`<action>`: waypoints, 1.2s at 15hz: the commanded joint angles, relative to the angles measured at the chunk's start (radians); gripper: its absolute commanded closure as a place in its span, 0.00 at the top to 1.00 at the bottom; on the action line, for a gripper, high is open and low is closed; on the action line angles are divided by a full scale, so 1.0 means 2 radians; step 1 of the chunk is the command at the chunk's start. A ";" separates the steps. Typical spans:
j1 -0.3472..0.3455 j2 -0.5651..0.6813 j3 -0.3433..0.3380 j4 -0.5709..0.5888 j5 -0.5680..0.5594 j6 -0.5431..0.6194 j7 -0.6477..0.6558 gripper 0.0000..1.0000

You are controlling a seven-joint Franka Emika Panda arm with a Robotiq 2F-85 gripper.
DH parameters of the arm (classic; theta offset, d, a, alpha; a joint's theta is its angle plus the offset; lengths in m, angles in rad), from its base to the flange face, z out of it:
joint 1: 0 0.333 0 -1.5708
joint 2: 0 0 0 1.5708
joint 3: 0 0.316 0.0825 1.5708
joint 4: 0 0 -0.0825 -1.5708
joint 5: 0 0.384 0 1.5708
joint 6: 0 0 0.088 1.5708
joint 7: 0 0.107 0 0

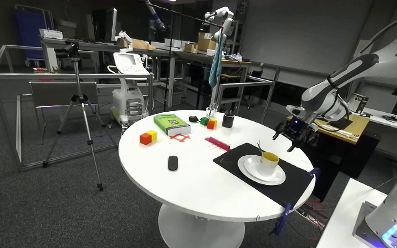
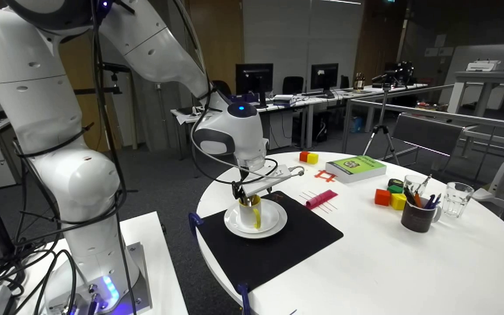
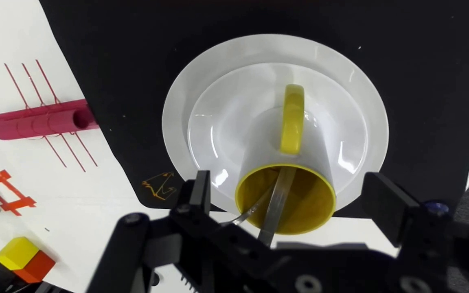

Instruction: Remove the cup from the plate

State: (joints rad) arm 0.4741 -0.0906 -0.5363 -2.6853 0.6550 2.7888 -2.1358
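Observation:
The cup (image 3: pixel 261 148) is white outside, with a yellow inside and a yellow handle. It stands upright on the smaller white plate (image 3: pixel 226 130), which rests on a larger white plate (image 3: pixel 177 106). Two metal utensils (image 3: pixel 281 191) lean inside the cup and stick out over its rim. In the wrist view my gripper (image 3: pixel 287 197) is wide open, one finger on either side of the cup's mouth with gaps between. An exterior view has the gripper (image 1: pixel 283 143) above and beside the cup (image 1: pixel 266 167); from elsewhere the hand hovers over the cup (image 2: pixel 246 216).
Both plates sit on a black mat (image 2: pixel 304 245) clamped at the round white table's edge. A magenta rolled piece (image 3: pixel 47 120) lies beside the mat. Farther off are a green book (image 1: pixel 172 124), coloured blocks (image 1: pixel 145 138), a black device (image 1: pixel 173 163), a pen mug (image 2: pixel 418 216) and glasses (image 2: pixel 457 199).

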 commanded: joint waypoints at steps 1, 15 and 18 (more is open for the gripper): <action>0.003 0.025 -0.005 0.017 0.017 -0.009 -0.020 1.00; -0.006 0.135 0.014 0.088 0.136 -0.068 -0.118 1.00; -0.008 0.164 0.022 0.102 0.136 -0.074 -0.118 1.00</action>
State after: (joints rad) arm 0.4730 0.1772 -0.5083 -2.5314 0.8934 2.6751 -2.3281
